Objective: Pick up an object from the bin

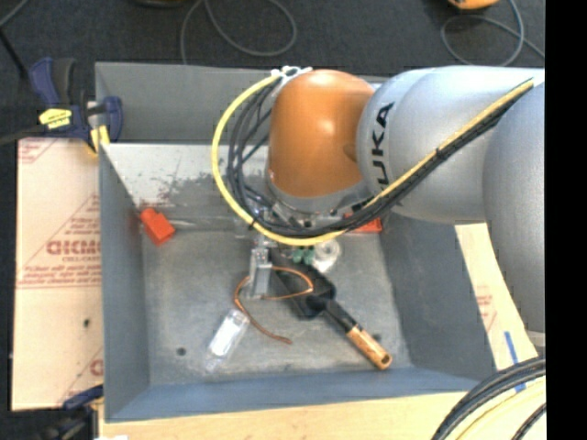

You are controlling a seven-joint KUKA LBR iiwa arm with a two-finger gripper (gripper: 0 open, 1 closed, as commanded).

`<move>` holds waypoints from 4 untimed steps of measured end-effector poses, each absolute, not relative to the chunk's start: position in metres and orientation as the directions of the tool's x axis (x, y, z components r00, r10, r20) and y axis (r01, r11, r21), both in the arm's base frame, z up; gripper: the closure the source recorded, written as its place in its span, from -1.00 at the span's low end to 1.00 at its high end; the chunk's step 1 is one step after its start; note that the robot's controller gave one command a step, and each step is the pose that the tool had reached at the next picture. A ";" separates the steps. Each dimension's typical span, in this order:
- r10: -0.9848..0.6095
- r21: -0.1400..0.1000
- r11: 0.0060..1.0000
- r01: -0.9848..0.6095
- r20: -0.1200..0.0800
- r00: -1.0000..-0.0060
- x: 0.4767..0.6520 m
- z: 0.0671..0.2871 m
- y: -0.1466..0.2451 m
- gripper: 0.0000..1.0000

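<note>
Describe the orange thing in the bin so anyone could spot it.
Look at the grey bin, left wall. Near it, toward the far side, lies a small orange block. It sits alone, apart from the clear vial and black-handled tool.

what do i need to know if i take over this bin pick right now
Pincer: low over the middle of the bin; open or shut is unclear.
Things: black tool just to its right, brown wire under it, clear bottle lower left, orange block by the left wall.
Done: nothing is seen lifted yet.
Left: grip one thing and raise it out.
</note>
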State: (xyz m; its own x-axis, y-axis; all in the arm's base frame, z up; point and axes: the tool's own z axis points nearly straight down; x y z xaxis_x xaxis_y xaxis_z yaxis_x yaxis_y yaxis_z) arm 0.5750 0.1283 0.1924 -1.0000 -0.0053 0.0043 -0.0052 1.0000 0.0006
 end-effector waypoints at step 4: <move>-0.548 -0.003 0.836 -0.548 -0.013 -0.836 0.591 0.099 0.061 1.00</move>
